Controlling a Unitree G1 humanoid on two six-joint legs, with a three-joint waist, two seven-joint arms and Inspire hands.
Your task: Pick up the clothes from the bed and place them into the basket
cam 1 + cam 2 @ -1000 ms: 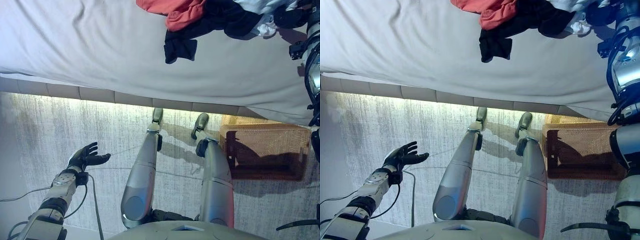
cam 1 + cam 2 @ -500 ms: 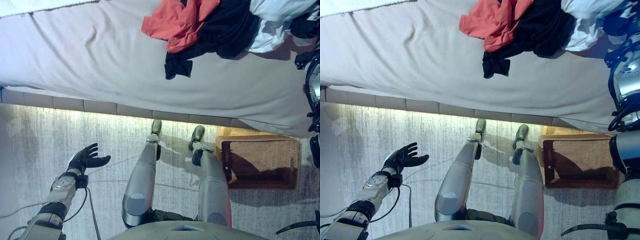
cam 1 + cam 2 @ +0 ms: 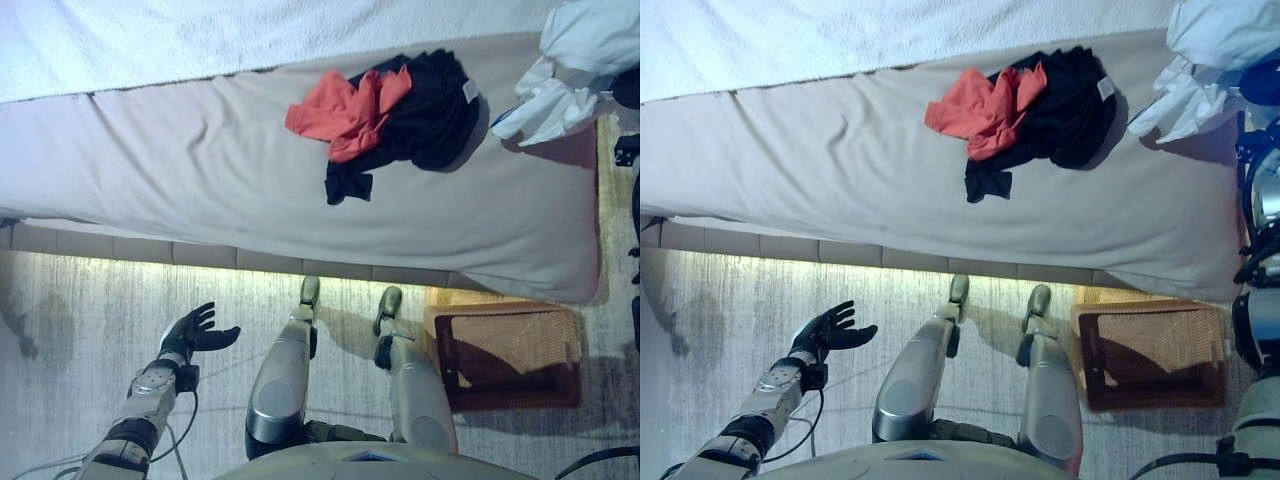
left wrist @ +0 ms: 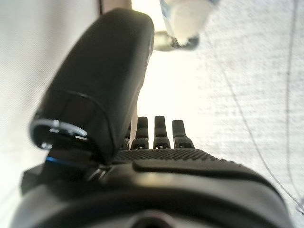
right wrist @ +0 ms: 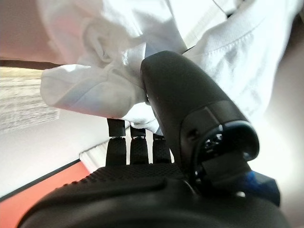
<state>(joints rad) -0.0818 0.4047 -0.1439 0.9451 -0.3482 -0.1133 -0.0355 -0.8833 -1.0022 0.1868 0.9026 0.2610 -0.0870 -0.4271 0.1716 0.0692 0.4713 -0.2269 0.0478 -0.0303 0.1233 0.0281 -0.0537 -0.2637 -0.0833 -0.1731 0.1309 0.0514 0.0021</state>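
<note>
white shirt [image 3: 580, 70] bunched in my right hand [image 5: 161, 156], lifted over the bed [image 3: 200, 180] corner | step: carrying | next: swing to basket [image 3: 505, 355] on floor, let go | red and black clothes [image 3: 390, 110] left | left hand [image 3: 195, 330] spread, empty

Three garments: one red [image 3: 340, 112], one black [image 3: 425, 105], one white [image 3: 575, 60]; one basket [image 3: 505, 358]

I can see my right hand's fingers [image 5: 135, 142]; their tips vanish into the crumpled white cotton garment [image 5: 142, 57].
</note>
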